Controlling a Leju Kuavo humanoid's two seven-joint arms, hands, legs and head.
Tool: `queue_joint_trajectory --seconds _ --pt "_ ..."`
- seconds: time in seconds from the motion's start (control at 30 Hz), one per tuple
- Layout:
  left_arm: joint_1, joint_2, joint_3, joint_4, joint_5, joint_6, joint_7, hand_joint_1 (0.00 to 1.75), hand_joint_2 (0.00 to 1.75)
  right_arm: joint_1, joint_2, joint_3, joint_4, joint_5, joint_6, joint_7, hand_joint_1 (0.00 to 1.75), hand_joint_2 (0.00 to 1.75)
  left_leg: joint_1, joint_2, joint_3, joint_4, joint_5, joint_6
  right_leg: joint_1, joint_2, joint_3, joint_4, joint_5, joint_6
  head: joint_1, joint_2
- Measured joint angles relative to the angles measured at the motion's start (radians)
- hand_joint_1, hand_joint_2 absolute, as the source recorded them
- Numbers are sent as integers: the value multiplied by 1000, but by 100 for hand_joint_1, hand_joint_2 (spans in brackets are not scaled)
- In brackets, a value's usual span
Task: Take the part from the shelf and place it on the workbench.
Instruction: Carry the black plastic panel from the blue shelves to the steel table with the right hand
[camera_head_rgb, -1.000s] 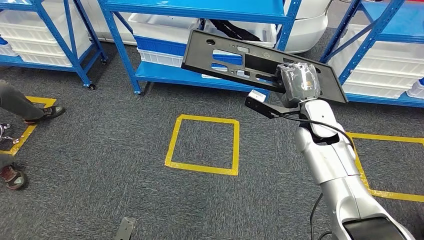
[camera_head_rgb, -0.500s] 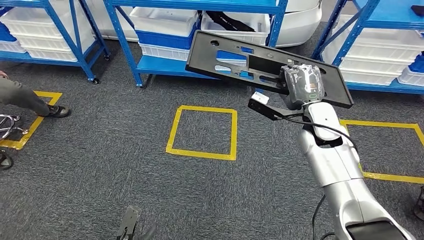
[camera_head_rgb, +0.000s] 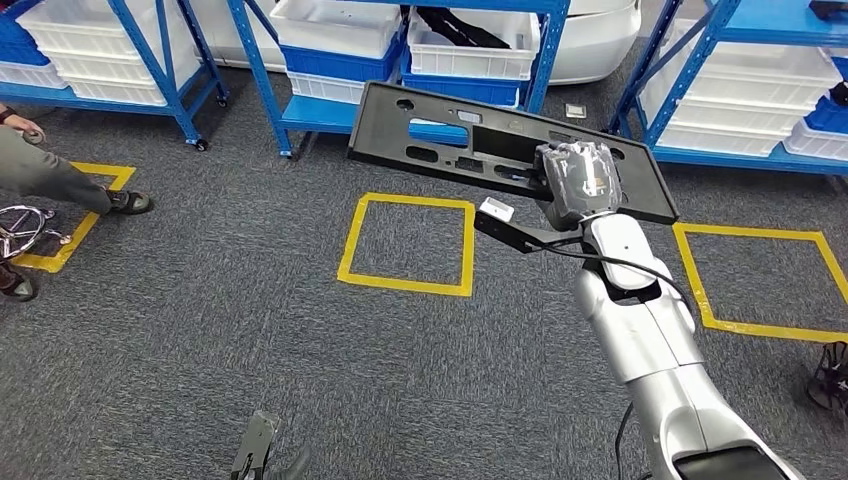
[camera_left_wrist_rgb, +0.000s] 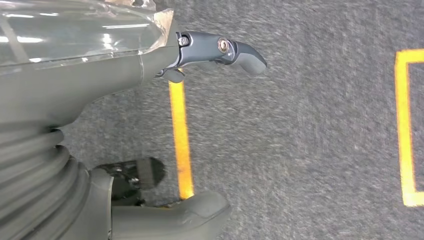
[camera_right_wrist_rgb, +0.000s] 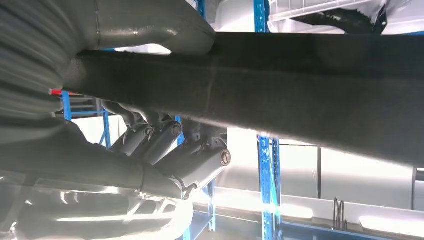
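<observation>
The part (camera_head_rgb: 440, 140) is a long flat black plastic panel with several cut-outs, carried tilted above the carpet in the head view. My right hand (camera_head_rgb: 580, 178), wrapped in clear film, grips its near edge towards the right end. In the right wrist view the panel's edge (camera_right_wrist_rgb: 320, 80) runs across the picture, with the thumb over it and my right hand's (camera_right_wrist_rgb: 165, 145) fingers curled under it. My left hand (camera_left_wrist_rgb: 60, 100) hangs over the grey carpet with its thumb and fingers apart and nothing in it. Its tip (camera_head_rgb: 262, 455) shows low in the head view.
Blue shelves (camera_head_rgb: 262, 85) with white bins (camera_head_rgb: 345, 25) stand across the far side. Yellow tape squares (camera_head_rgb: 408, 245) (camera_head_rgb: 760, 283) mark the carpet. A person's leg and shoe (camera_head_rgb: 60, 180) and a chair base (camera_head_rgb: 20, 225) are at the left, and a black object at the right edge.
The whole picture has shifted, so the camera has moved; the shelves and tape squares sit higher and further away. My right hand keeps its hold on the panel.
</observation>
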Motion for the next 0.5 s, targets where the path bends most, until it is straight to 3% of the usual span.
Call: queue_joint_trajectory --seconds 0.03,0.1,0.13,0.17,0.2,0.23,0.27,0.3,0.33,0.37,0.4,0.47,0.5 --pt "1 -2 0 0 0 0 2 0 175 0 0 1 3 1 0 2 173 175 3 3 -15 -6 19 5 1 1 -16 32 -36 -3 3 0" --pt "4 -3 0 0 -1 -1 4 0 175 -1 -1 3 6 2 1 3 173 175 4 4 -51 -8 50 10 -6 1 -48 149 -135 -9 8 0" --pt "5 -4 0 0 -1 -1 5 0 175 -1 -1 4 7 1 1 4 173 175 5 5 -70 -8 66 8 -10 1 -58 217 -167 -5 9 0" --pt "7 -5 0 0 -1 -1 5 0 175 -1 -1 5 9 1 1 4 173 175 6 6 -90 -7 81 6 -13 1 -59 271 -175 5 9 0" --pt "8 -5 0 0 -1 -1 5 0 175 0 -1 6 11 1 1 4 173 175 7 7 -109 -6 97 2 -17 1 -48 299 -161 20 9 0" --pt "8 -5 0 0 -1 -1 5 0 175 0 -1 8 12 0 1 5 173 175 10 9 -129 -6 113 -3 -21 1 -18 291 -136 35 9 0" --pt "9 -5 0 0 -1 -1 5 0 175 -1 -1 8 13 -1 1 5 173 175 12 9 -146 -4 128 -9 -26 1 30 246 -118 47 9 0" --pt "9 -4 0 0 -1 -1 5 0 175 -2 -1 9 13 -3 1 5 173 175 13 9 -161 -2 142 -17 -28 2 97 169 -120 51 11 0" --pt "9 -4 0 0 -1 -1 5 0 175 -2 0 9 13 -4 1 5 173 175 13 9 -172 0 154 -24 -27 3 161 84 -139 49 13 0" --pt "9 -3 0 0 -1 0 5 0 175 -2 0 9 13 -5 1 5 173 175 11 9 -177 -3 168 -31 -24 4 204 19 -161 41 13 0" --pt "10 -3 0 0 -2 0 5 0 175 -2 1 9 14 -6 1 5 173 175 10 8 -181 -8 183 -36 -19 6 224 -20 -177 32 13 0" --pt "14 -2 0 1 -2 0 4 0 175 3 0 9 15 -7 0 6 173 175 12 6 -186 -20 205 -45 -21 5 203 -25 -168 9 7 0" --pt "17 0 0 1 -2 0 4 0 175 5 0 9 15 -9 0 7 173 175 15 5 -193 -11 187 -49 -24 3 194 -23 -157 -4 5 0"
